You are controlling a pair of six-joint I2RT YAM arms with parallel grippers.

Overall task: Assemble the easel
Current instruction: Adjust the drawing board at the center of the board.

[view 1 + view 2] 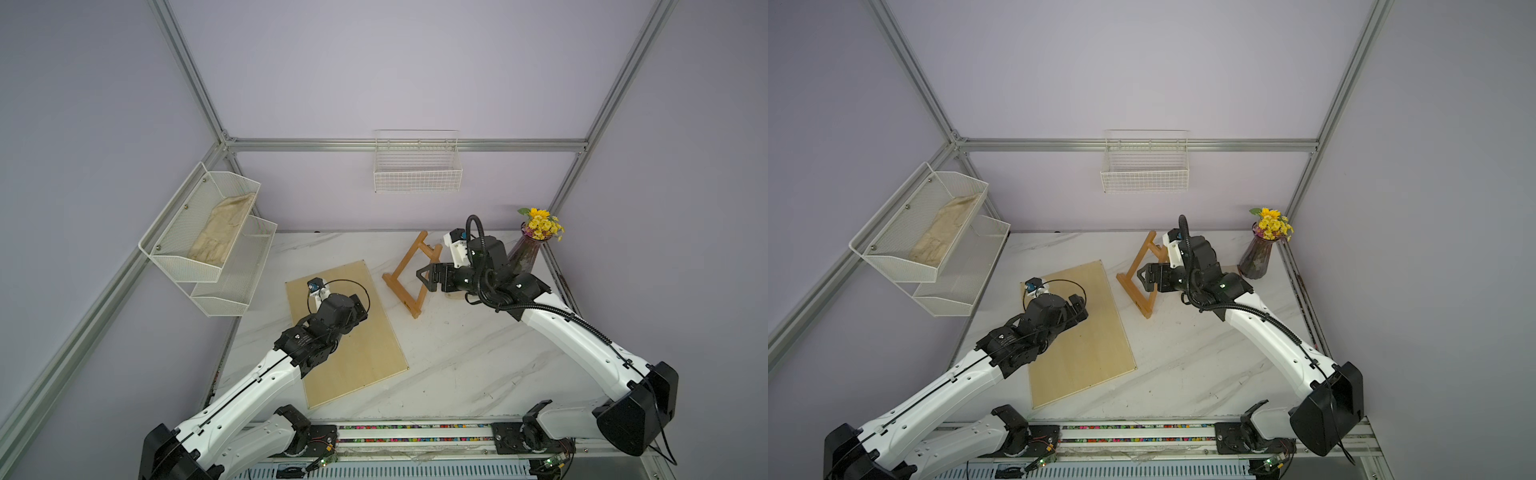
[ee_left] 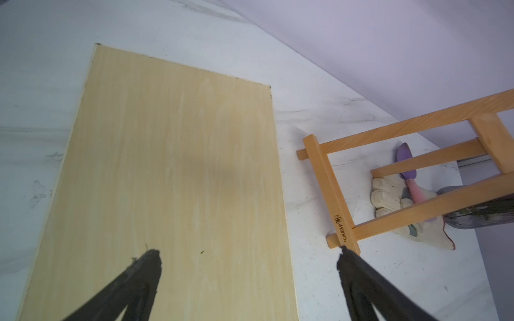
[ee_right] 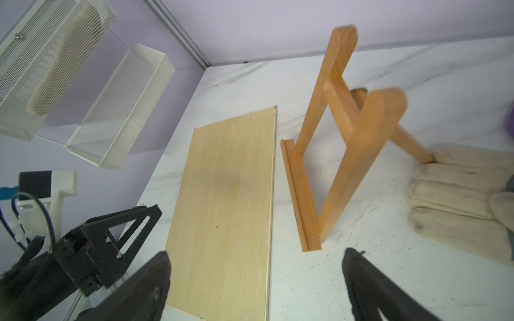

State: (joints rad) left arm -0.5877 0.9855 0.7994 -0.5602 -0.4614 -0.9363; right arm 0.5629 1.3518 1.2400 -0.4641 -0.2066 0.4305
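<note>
Standing on the bench (image 1: pixel 457 353) at about one o'clock from its middle, the easel (image 1: pixel 401 296) has its back leg spread. The right end effector (image 1: pixel 426 277), just beside it at three o'clock, is wide open and empty. The left end effector (image 2: pixel 249 251), equally open and empty, hovers over the board (image 1: pixel 357 353) at the easel's eight o'clock.

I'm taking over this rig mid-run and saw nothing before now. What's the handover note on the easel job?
Left gripper: open, empty, hovering over the flat board.
Right gripper: open, empty, beside the easel, not touching it.
Things: the easel stands on the table beside the board, back leg spread out behind.
Done: the easel looks unfolded and stands on its own.
Left: probably only a stability check. The board lies flat, not on the ledge, if that is wanted.
</note>
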